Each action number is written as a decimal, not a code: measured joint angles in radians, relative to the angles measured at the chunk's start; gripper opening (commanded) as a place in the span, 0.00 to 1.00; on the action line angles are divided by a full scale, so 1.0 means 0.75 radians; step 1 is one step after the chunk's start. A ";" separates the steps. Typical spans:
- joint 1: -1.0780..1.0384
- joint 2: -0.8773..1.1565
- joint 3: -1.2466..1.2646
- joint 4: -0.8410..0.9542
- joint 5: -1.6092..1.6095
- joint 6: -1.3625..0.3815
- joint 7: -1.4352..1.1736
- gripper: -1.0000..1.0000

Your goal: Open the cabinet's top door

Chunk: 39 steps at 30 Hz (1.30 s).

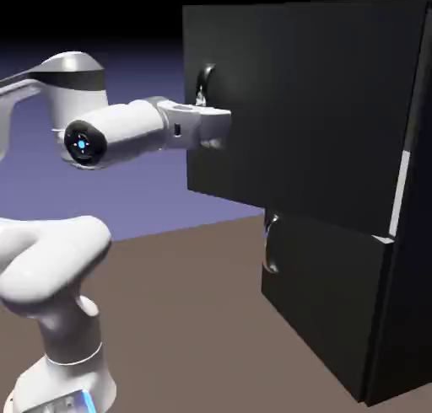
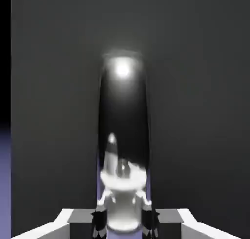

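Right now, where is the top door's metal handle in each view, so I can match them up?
Exterior view: the handle sits upper middle, at the top door's left edge, just above the white hand.
Hand view: the handle fills the centre as a tall shiny loop, running down between the fingers.
Shared landmark: the flat black top door behind it.
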 measured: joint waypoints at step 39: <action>1.258 0.974 -1.765 1.279 -1.078 -1.331 -0.373 0.00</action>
